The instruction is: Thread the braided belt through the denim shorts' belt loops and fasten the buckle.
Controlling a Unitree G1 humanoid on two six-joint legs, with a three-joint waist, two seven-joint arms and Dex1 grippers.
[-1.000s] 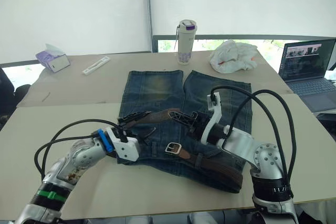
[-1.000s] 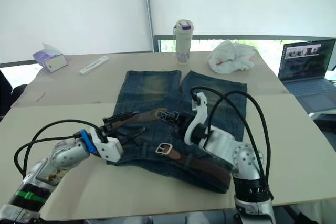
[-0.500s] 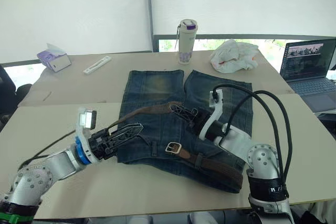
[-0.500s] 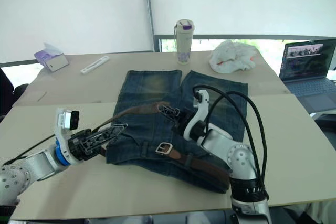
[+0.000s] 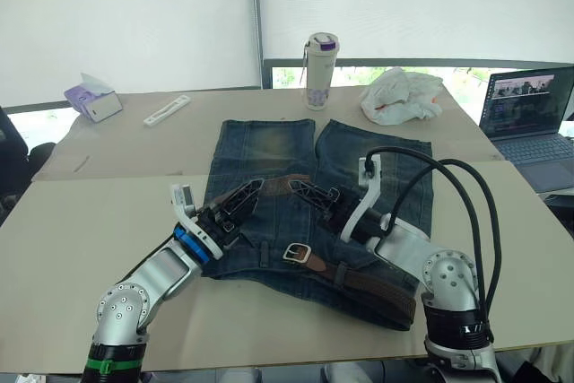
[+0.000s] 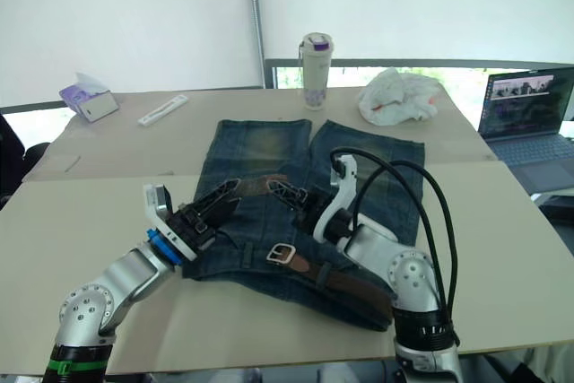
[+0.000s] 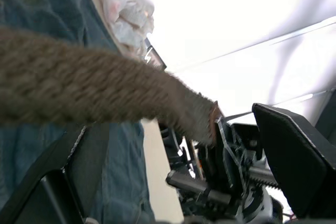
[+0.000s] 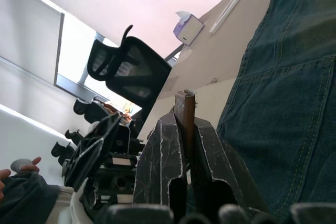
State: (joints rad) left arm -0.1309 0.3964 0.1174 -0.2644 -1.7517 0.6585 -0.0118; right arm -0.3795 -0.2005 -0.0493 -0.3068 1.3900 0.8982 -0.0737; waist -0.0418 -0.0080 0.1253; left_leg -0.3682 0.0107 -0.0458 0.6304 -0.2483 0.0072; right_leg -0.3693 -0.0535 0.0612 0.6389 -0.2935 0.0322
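Note:
The denim shorts (image 5: 265, 145) lie flat on the table, waistband toward me. The braided belt (image 5: 369, 283) runs along the waistband under a belt loop (image 5: 339, 273), and its silver buckle (image 5: 296, 253) rests near the middle. The belt's free end (image 5: 278, 186) rises off the shorts. My right gripper (image 5: 303, 191) is shut on that end; the strap tip (image 8: 185, 109) sticks up between its fingers (image 8: 160, 156). My left gripper (image 5: 245, 201) is open just left of it. The brown strap (image 7: 94, 93) crosses between its spread fingers.
At the table's far side stand a white bottle (image 5: 318, 58) and a crumpled white bag (image 5: 401, 94). An open laptop (image 5: 529, 123) sits at the right, a tissue box (image 5: 92, 100) and a white strip (image 5: 166, 111) at the far left. An office chair (image 8: 128, 69) stands beyond.
My left gripper swung out to the left, then came back right and up to the raised strap beside the right gripper. The right gripper has kept its hold on the belt end.

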